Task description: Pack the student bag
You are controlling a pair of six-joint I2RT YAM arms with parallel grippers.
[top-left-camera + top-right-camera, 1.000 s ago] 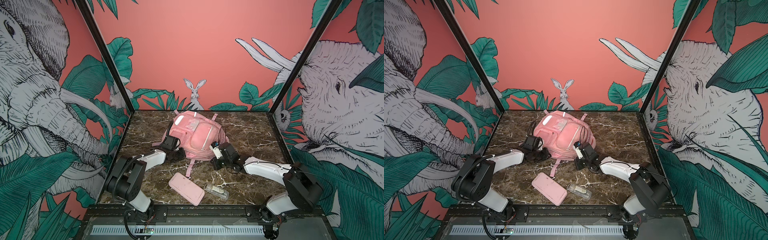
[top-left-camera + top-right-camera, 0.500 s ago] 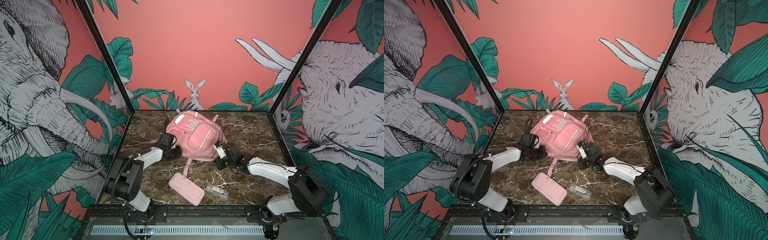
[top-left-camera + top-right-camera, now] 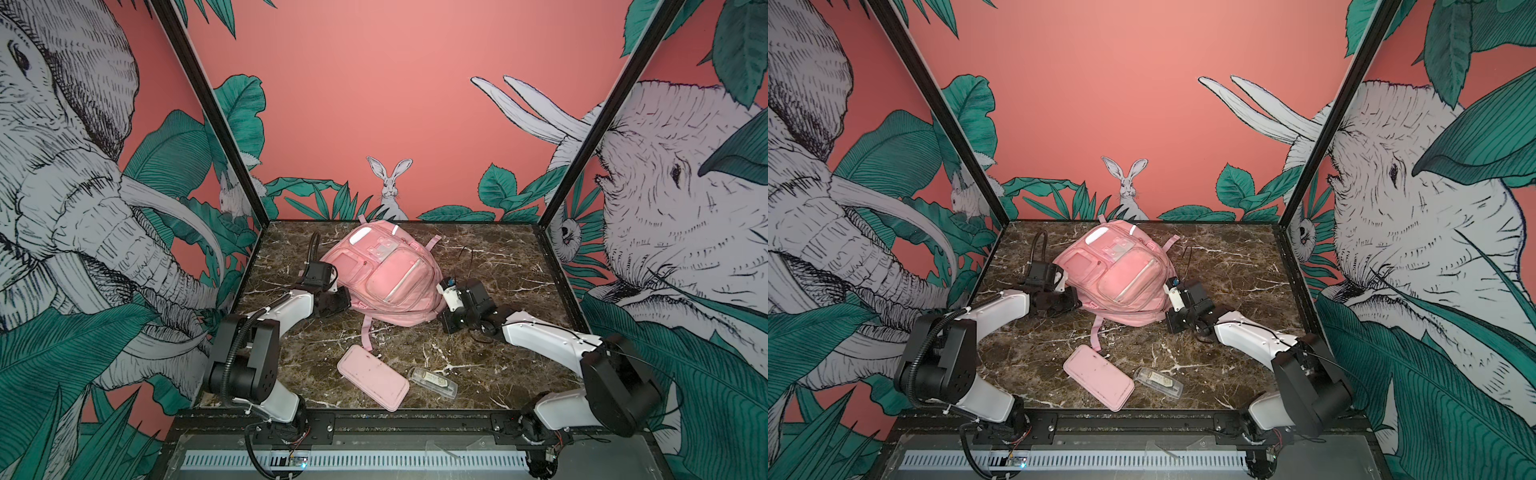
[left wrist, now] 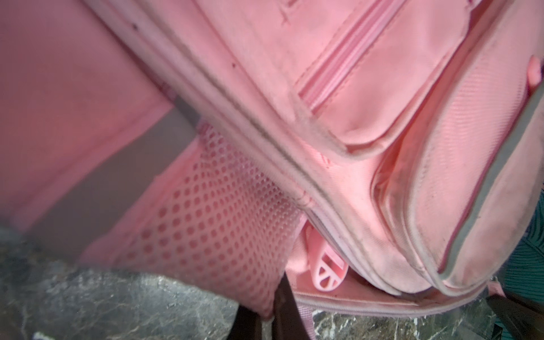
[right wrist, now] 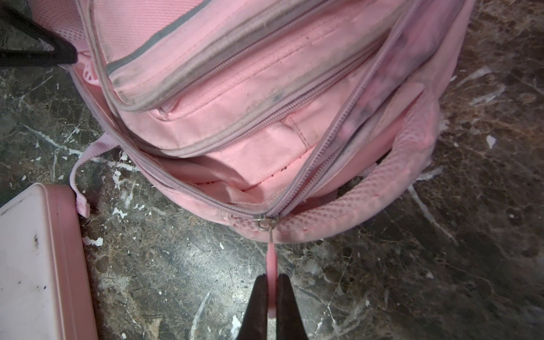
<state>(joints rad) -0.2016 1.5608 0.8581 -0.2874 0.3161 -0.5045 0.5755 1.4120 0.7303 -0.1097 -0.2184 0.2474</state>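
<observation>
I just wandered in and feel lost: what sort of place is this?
Probably a robot test booth: a left arm and right arm mounted at a marble-look tabletop, jungle-mural walls closing it in, and a student bag laid out between them.

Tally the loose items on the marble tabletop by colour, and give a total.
Pink: 2 (student bag, pencil pouch)
Clear: 1 (plastic case)
Total: 3
</observation>
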